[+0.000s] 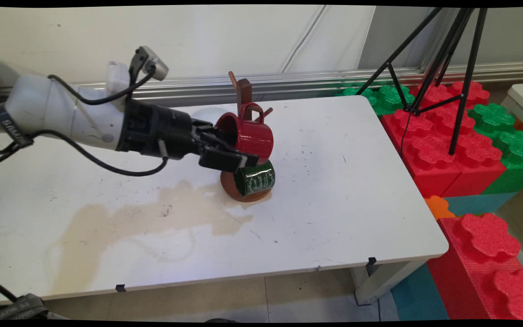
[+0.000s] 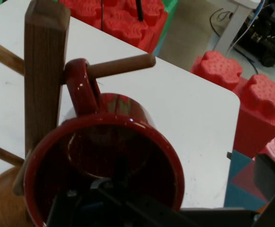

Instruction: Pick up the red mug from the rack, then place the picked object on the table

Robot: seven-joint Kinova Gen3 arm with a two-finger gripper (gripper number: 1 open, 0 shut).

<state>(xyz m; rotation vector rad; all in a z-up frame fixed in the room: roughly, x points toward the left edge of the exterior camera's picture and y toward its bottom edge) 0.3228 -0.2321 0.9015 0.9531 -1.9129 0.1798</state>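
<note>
The hand [image 1: 232,147] reaches in from the left at a level angle, one finger inside the mouth of a red mug [image 1: 248,134] and the other outside its wall, pinching the rim. The mug lies on its side, mouth toward the hand, and its handle [image 2: 80,87] is looped over a wooden peg [image 2: 120,66] of the mug tree [image 1: 244,93]. Just below it a green mug [image 1: 256,178] with white lettering hangs on its side above the tree's round base [image 1: 239,193]. The tree stands near the middle of the white desk [image 1: 334,190]. Beyond the desk's right edge lie red and green foam blocks [image 1: 447,150] and a black tripod [image 1: 443,59].
</note>
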